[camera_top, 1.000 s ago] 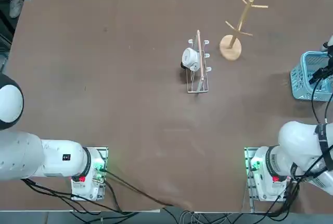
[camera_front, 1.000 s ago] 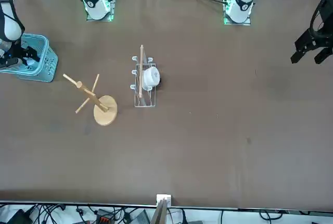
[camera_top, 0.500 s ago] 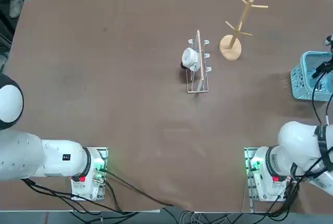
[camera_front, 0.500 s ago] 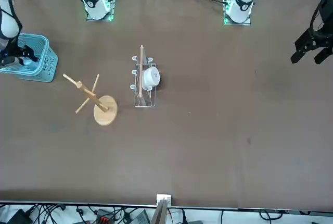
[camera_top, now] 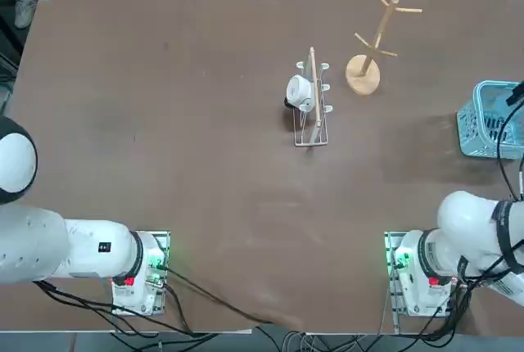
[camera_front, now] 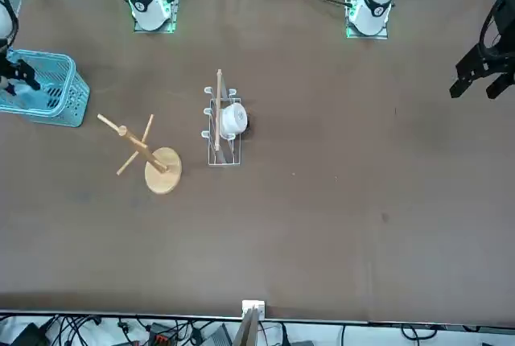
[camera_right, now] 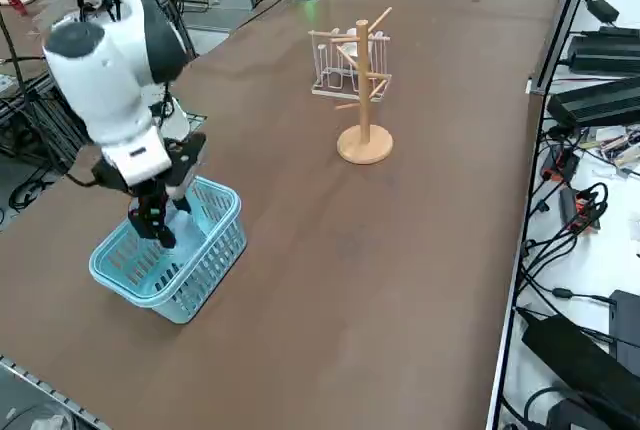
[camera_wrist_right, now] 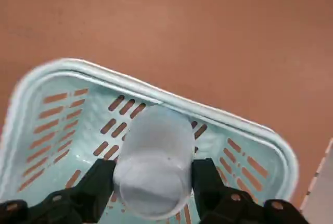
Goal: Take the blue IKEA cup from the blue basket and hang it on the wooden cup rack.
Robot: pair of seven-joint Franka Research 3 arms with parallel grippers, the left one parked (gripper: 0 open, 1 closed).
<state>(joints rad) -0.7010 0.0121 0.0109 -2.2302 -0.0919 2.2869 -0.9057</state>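
The pale blue IKEA cup [camera_wrist_right: 152, 156] sits between the fingers [camera_wrist_right: 99, 182] of my right gripper [camera_wrist_right: 152, 179], which is shut on its sides. It hangs over the inside of the blue basket [camera_wrist_right: 223, 115]. From the right side, the right gripper [camera_right: 160, 222] is at the basket's [camera_right: 215, 255] far rim, and the cup is hard to make out there. The basket [camera_top: 483, 135] stands at the table's right edge. The wooden cup rack [camera_top: 363, 74] stands upright at the far side, with bare pegs [camera_right: 363, 80].
A white wire rack [camera_top: 312, 115] holding a white mug [camera_top: 298, 90] stands just left of the wooden rack. The table's right edge runs close behind the basket [camera_front: 60, 100]. Cables and equipment lie beyond the table's far edge.
My right gripper has risen higher over the basket, nearly leaving the top view. The basket and both racks have stayed put.
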